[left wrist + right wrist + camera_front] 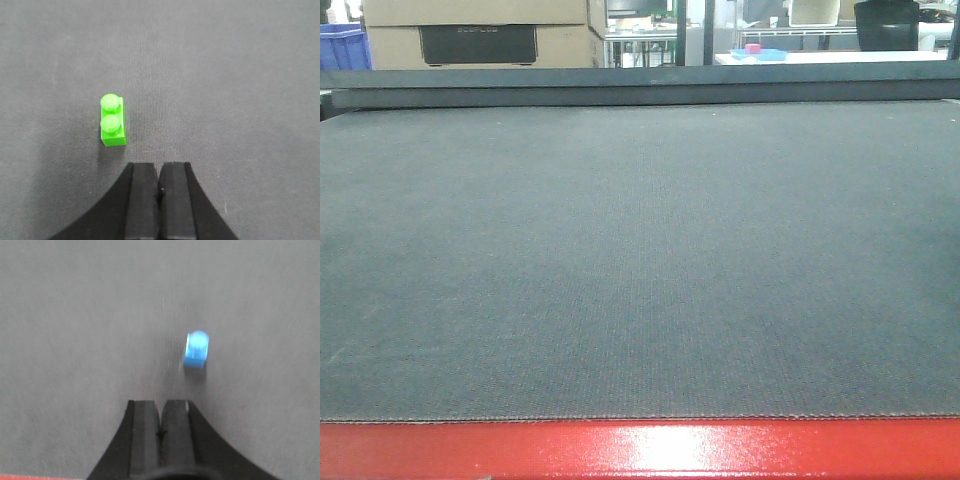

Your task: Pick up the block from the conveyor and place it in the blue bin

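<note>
While left jaws sit closed, a green block lies on the conveyor.

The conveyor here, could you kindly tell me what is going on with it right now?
Nothing is being held yet. Two small blocks lie on the dark grey conveyor belt: a green block with two studs, just ahead and to the left of the left hand, and a blurred blue block ahead and to the right of the right hand. Both hands are shut and touch neither block. The front view shows the belt and its red frame, with no block or arm in sight.
</note>
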`<action>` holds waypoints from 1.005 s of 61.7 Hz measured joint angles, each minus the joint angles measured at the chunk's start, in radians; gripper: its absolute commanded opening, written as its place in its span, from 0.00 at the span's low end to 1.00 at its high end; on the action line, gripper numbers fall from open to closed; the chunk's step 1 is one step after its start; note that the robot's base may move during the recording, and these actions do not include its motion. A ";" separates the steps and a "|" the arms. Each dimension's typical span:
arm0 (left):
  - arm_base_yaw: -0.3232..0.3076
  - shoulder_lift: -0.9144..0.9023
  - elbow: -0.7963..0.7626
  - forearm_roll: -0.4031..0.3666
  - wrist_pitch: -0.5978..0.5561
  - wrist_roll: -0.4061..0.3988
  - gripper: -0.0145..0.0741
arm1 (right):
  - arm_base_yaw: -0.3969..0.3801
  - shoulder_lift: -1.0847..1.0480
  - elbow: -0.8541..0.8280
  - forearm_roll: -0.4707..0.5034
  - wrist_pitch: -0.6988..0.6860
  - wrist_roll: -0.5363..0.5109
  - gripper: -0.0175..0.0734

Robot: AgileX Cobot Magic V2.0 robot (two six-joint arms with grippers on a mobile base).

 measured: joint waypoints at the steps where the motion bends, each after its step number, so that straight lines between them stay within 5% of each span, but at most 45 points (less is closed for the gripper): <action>1: 0.000 0.009 -0.002 0.000 -0.005 0.000 0.04 | 0.000 0.025 -0.005 0.000 0.002 0.000 0.01; 35: 0.000 0.391 -0.174 -0.008 0.058 -0.041 0.04 | -0.045 0.528 -0.195 0.000 0.073 0.041 0.03; 52: 0.000 0.468 -0.174 -0.014 0.082 -0.041 0.04 | -0.110 0.675 -0.278 -0.002 0.076 0.041 0.51; 62: 0.000 0.479 -0.174 -0.016 0.082 -0.041 0.04 | -0.116 0.752 -0.277 -0.033 0.055 0.033 0.56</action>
